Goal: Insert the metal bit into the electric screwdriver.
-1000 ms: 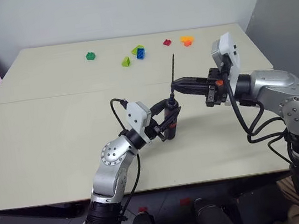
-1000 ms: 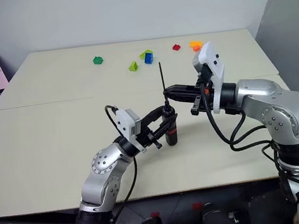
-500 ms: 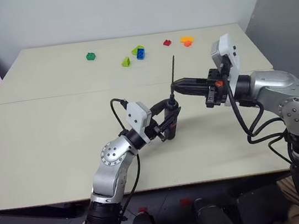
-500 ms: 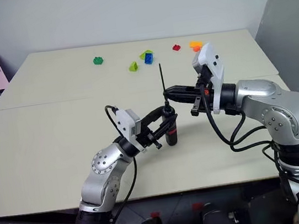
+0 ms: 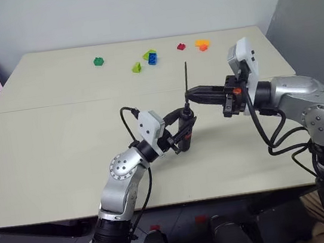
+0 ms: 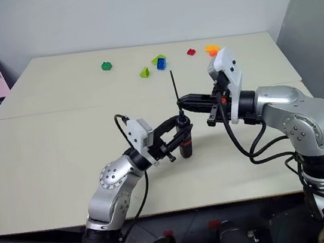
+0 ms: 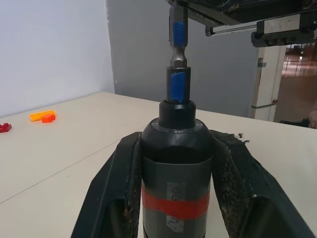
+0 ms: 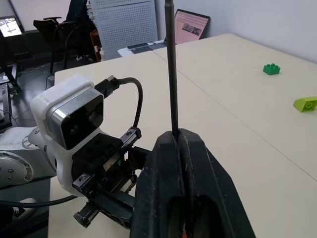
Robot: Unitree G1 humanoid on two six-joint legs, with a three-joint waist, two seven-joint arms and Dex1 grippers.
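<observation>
- Left end effector (image 5: 183,132) clamping electric screwdriver (image 5: 187,131) upright, mid-desk (image 5: 51,149).
- Right end effector (image 5: 190,95) pinching metal bit (image 5: 186,77), bit's lower end sitting in screwdriver tip, rod pointing 12 o'clock.

Metal bit (image 5: 186,79) upright atop electric screwdriver (image 5: 186,131); toy bricks (image 5: 150,57) behind

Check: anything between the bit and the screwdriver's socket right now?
Nothing visible. The right pincer holds the metal bit upright over the electric screwdriver, which the left pincer clamps. In the left wrist view the bit's lower end already sits in the collar.
</observation>
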